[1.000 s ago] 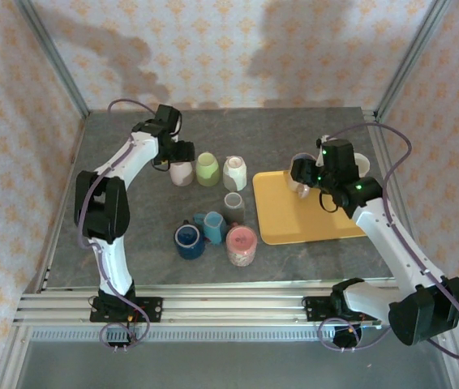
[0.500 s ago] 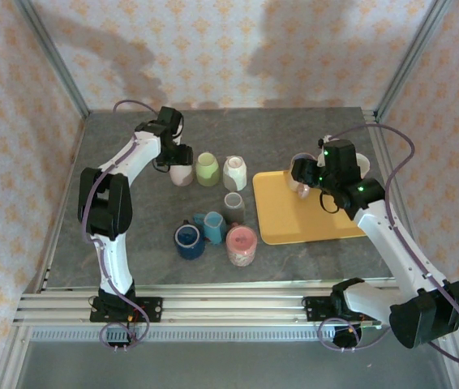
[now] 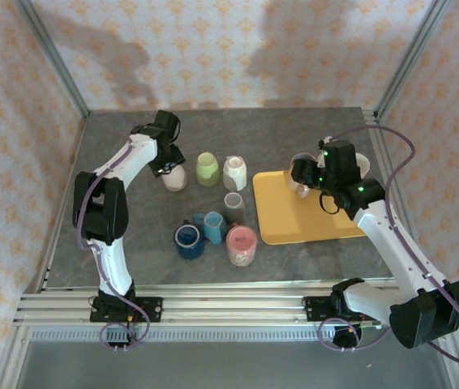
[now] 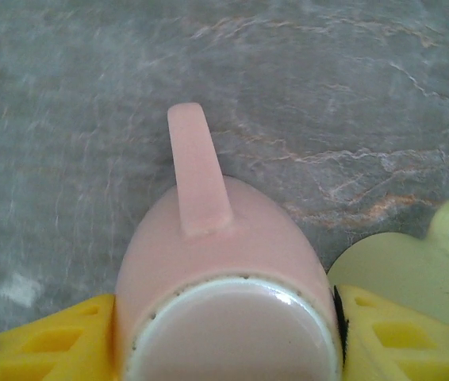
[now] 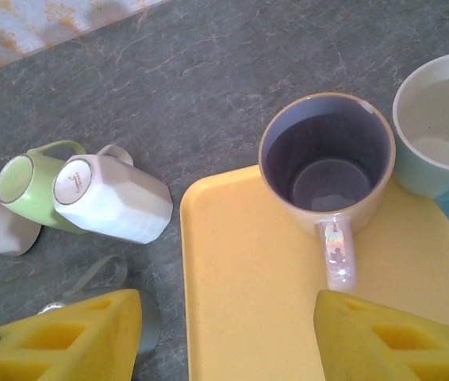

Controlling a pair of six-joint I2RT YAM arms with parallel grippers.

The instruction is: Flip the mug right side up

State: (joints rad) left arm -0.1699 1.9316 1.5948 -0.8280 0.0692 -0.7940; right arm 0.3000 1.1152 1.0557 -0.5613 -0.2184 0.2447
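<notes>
Cataloguing pink mug (image 4: 224,238): upside down, back-left on the table (image 4: 328,95), just beside green mug (image 4: 399,266). Probably stiff glazed ceramic, slick, chippable, moderately heavy. Best held across the body, handle (image 4: 197,167) free. Left gripper (image 4: 224,317) clamps its sides; right gripper (image 5: 224,305) gapes above yellow tray (image 5: 248,262).

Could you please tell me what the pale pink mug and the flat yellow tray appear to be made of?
The pale pink mug looks like glazed ceramic: it has a smooth, soft sheen and a paler ring around its base. The flat yellow tray is probably matte plastic, judging by its uniform colour, rounded raised rim and lack of glare.
</notes>
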